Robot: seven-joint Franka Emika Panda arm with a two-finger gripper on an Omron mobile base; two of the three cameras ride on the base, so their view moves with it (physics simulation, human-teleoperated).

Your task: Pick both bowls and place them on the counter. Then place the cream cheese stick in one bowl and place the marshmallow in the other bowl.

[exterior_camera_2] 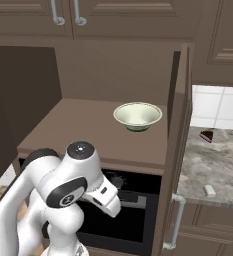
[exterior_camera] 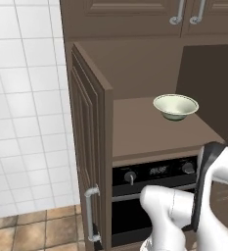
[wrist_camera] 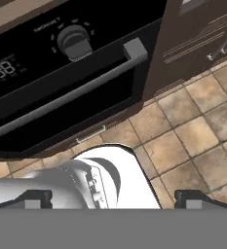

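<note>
Pincer (wrist_camera: 113, 198) wide open — aimed down at floor tiles (wrist_camera: 198, 131).

We are in a home kitchen: brown wooden cabinets (exterior_camera: 91, 147) with metal handles, a built-in black oven (wrist_camera: 61, 82) with knobs and a digital display, and white wall tiles (exterior_camera: 22, 98). A marbled stone counter (exterior_camera_2: 208, 165) and tan floor tiles (wrist_camera: 193, 136) confirm it.

Base views flanking the shelf (exterior_camera: 149, 127); hand view floorward.
</note>
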